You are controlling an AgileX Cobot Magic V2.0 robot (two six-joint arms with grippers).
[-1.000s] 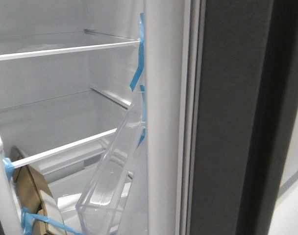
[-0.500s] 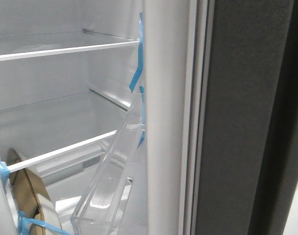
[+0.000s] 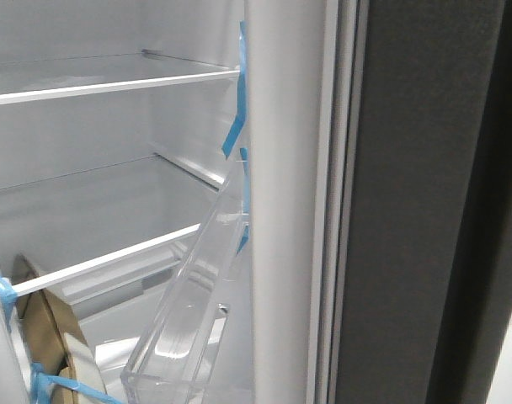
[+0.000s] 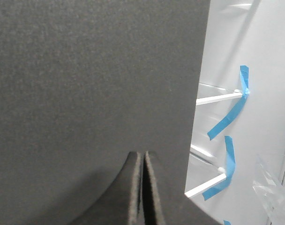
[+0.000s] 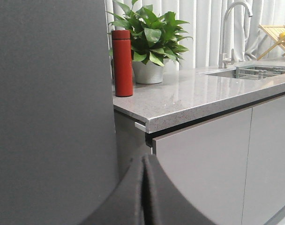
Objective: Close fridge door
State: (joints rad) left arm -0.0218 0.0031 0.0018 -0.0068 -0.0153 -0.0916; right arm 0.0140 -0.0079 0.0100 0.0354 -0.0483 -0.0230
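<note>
left gripper: both fingers pressed flat together, only a hairline seam between them, nothing caught in the seam
right gripper: fingers likewise closed tight against each other, holding nothing
fridge door: open; front view shows it edge-on, white inner lining and pale gasket strip beside the matte dark-grey outer face; whether the right gripper touches it cannot be told
dark-grey panel: directly ahead of the left gripper's fingertips and very close, filling most of the left wrist view; contact cannot be told
dark-grey face by right gripper: flat matte surface close beside and ahead of the closed fingers
fridge interior: off to the side of the left gripper, past the panel's edge; white walls, shelf edges with blue tape hanging in strips
clear bin: transparent plastic, tilted against the door's white lining, blue tape at its upper end
shelves: two white-edged glass shelves inside the compartment
cardboard piece: brown, low in the compartment, crossed by blue tape
countertop: speckled grey, beyond the right gripper, over a glossy light-grey cabinet front
red bottle: upright on the countertop, just beside a potted plant
sink: farther along the countertop, with a faucet and a wooden rack behind
</note>
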